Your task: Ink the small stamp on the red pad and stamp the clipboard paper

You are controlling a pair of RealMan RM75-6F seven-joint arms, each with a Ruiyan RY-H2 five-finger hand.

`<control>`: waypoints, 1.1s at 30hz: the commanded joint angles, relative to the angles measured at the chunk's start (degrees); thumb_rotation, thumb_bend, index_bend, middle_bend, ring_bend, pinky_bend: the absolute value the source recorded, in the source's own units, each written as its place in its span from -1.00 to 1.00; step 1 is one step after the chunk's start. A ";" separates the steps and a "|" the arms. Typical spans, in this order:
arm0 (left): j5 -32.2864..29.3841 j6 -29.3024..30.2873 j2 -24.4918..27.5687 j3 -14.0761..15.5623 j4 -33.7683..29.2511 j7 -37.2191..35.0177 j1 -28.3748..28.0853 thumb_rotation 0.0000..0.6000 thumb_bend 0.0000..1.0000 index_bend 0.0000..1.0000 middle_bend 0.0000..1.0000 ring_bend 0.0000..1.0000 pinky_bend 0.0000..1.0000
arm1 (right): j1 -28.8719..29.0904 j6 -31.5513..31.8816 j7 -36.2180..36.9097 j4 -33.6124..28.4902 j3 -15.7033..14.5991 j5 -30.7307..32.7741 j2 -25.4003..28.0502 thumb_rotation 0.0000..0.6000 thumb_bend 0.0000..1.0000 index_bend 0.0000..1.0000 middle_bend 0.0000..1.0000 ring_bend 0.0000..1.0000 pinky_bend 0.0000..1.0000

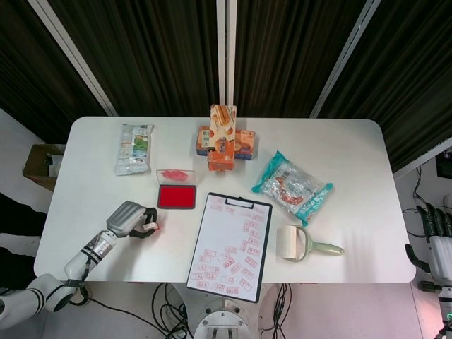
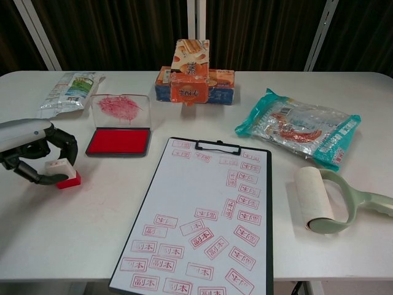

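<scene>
One left hand (image 2: 34, 150) seemingly releases stamp (image 2: 61, 171) — table-edge.

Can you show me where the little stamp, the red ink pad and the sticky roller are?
small stamp (image 2: 61, 167), chest view, its white top.
red ink pad (image 2: 118, 141), chest view, the red inked middle.
lint roller (image 2: 314, 198), chest view, its white roll.

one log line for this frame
phase: releasing stamp | left hand: fingers around small stamp on table | ink pad: open, untouched | right hand: idle off table
</scene>
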 commanded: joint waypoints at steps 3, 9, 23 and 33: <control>0.15 -0.07 0.04 0.07 0.06 -0.11 -0.03 1.00 -0.50 0.02 0.18 1.00 1.00 | 0.04 -0.26 -0.06 -0.02 -0.06 0.09 0.06 1.00 -0.48 -1.00 -1.00 -1.00 -1.00; 0.14 0.15 -0.09 -0.13 0.24 -0.23 0.02 1.00 -0.52 -0.05 0.11 1.00 1.00 | 0.13 -0.67 -0.14 0.04 -0.21 0.13 -0.12 1.00 -0.48 -1.00 -1.00 -1.00 -1.00; 0.73 1.77 2.44 0.07 -3.13 0.45 0.60 1.00 -0.60 -0.28 -0.02 1.00 1.00 | 0.09 -0.35 0.45 0.24 0.09 0.22 0.03 1.00 -0.48 -1.00 -1.00 -1.00 -1.00; 0.21 11.07 10.86 -2.74 -14.36 2.28 3.55 1.00 -0.85 -0.28 -0.10 0.81 0.99 | 0.14 -0.02 0.90 0.20 0.35 0.14 0.32 1.00 -0.48 -1.00 -1.00 -1.00 -1.00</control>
